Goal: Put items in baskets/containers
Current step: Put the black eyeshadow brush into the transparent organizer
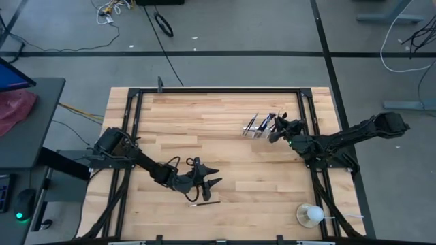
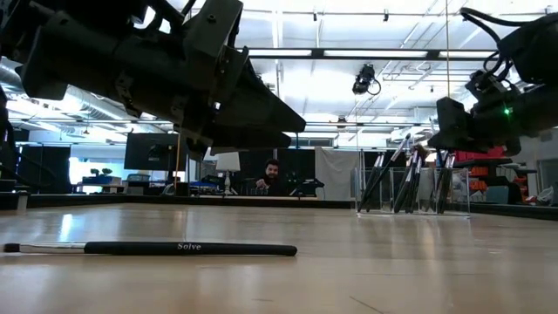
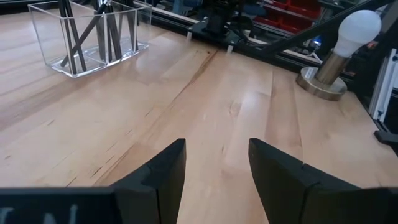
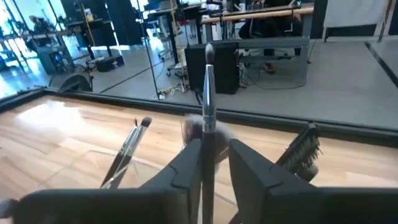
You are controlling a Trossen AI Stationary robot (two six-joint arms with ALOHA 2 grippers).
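One brush [image 1: 206, 202] lies on the counter [image 1: 218, 163] just beside the left hand [image 1: 210, 184]. Other brushes [image 3: 102, 31] stand in the tray [image 1: 259, 126] by the right hand [image 1: 276, 129].

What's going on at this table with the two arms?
The robot is sorting makeup brushes into a clear plastic tray. The right claw is at the tray with a brush standing upright between its fingers, beside the brushes already in there. The left claw hangs open just above one last brush lying flat on the wooden table.
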